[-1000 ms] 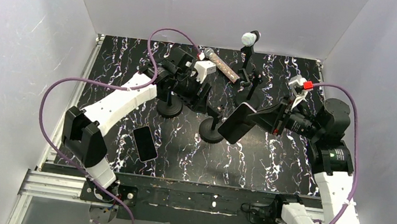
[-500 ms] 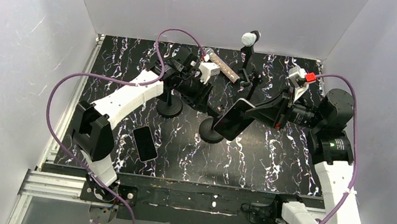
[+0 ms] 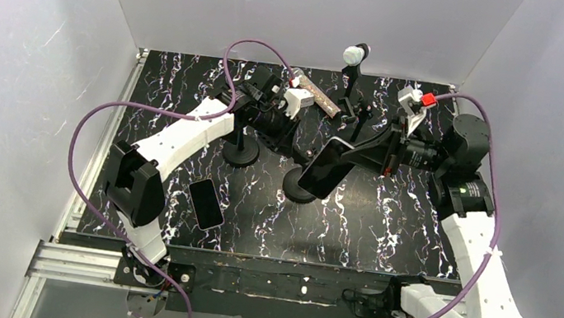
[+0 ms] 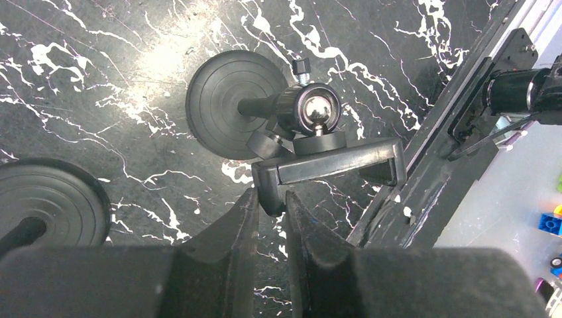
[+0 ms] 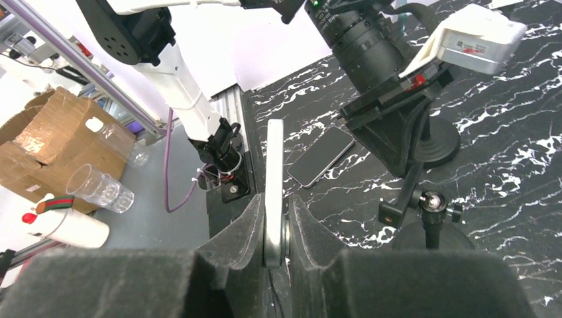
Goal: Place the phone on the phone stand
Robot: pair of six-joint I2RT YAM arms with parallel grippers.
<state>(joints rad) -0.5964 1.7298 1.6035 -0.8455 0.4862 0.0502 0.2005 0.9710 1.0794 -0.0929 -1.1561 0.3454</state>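
Observation:
My right gripper is shut on a dark phone and holds it tilted in the air just right of the phone stand. In the right wrist view the phone stands edge-on between the fingers. The stand's clamp is to its right. My left gripper is shut on the end arm of the stand's clamp, above its round base. A second phone lies flat on the table at the front left.
A second round stand base sits left of the phone stand. A microphone stand with a white-tipped mic is at the back, and a microphone lies near it. White walls enclose the black marbled table.
My right gripper has carried the phone left and a little farther back, closer to the stand. My left gripper has closed on the clamp.

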